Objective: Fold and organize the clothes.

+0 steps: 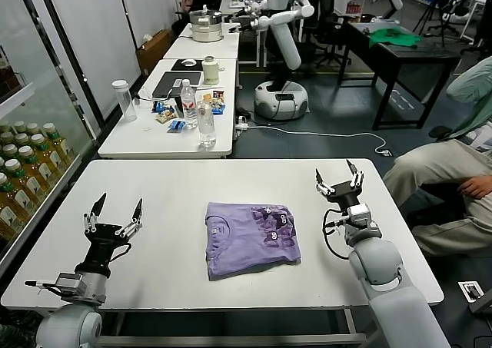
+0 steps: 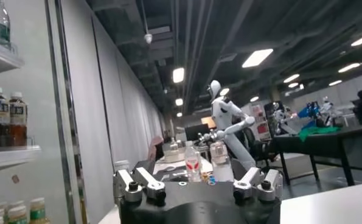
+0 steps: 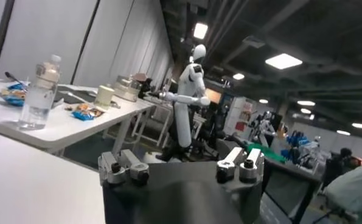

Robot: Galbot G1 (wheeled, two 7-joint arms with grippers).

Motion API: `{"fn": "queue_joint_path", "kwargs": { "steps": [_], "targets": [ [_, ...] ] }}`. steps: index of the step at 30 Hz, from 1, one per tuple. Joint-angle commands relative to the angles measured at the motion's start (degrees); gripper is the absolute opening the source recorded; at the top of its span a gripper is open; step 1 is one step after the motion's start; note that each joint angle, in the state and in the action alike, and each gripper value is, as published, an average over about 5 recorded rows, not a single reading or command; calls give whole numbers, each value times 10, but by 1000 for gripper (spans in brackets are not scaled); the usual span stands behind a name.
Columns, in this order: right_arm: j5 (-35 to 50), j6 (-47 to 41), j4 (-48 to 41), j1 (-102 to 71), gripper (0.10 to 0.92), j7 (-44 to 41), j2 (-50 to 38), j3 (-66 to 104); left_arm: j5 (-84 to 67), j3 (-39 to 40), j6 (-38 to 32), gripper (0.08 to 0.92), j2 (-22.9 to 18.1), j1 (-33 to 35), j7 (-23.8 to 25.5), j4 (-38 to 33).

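Currently lavender T-shirt [image 1: 251,238] lies folded at frame centre on the white worktop [image 1: 177,187]. Left end effector [image 1: 114,214] lower left, right end effector [image 1: 339,180] centre right; both fingers apart, holding nothing.

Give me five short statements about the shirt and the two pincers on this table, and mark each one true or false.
1. The lavender T-shirt lies folded on the white table. True.
2. The left pincer grips the shirt. False: it is open, apart from it.
3. The right pincer is open and empty. True.
4. The shirt lies between the two pincers. True.
5. A bottle stands on the shirt. False: nothing rests on it.
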Motion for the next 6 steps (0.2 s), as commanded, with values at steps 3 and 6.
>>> {"fn": "queue_joint_path", "kwargs": {
  "steps": [3,6],
  "targets": [
    [-21,15,-8,21,823,-9,-9,-5,7,-4,-2,823,1,-4,-14,6],
    [-21,14,-8,23,823,-6,-11,-6,7,-5,4,823,2,-7,-17,6]
  ]
}}
